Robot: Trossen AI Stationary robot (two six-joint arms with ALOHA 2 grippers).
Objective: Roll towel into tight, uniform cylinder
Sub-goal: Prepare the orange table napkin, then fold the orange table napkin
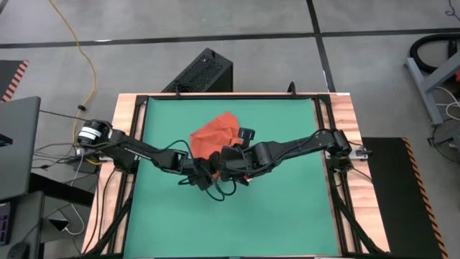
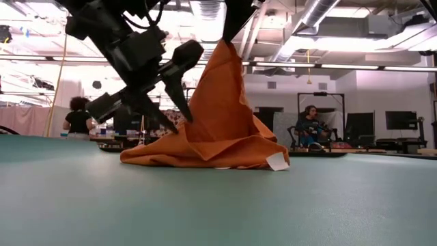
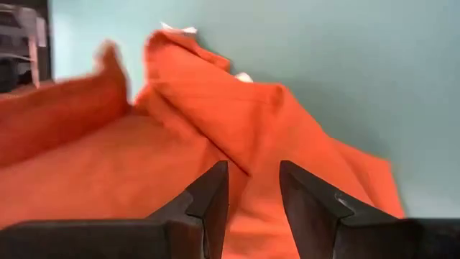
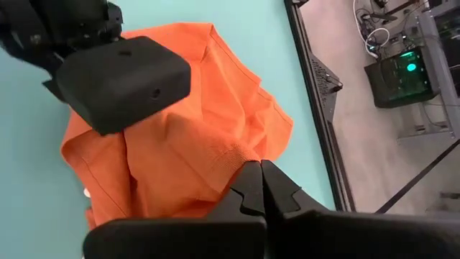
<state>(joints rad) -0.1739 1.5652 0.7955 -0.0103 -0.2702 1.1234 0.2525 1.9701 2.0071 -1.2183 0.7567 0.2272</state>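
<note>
The orange-red square towel of thin soft cloth lies crumpled on the flat green mat, toward the mat's far side and near its middle. One part is pulled up into a peak, the rest spreading in folds on the mat, with the small white tag at its edge.

The right gripper has its fingers pressed together on a pinch of the towel, holding up that peak. The left gripper hovers just over the towel on the mat's near side of the heap, fingers parted with cloth beneath them, gripping nothing.

By my judgement the step in hand is spreading the towel flat; no roll has begun. The next move calls for the left gripper to take another corner so the cloth can be stretched out smooth.
</note>
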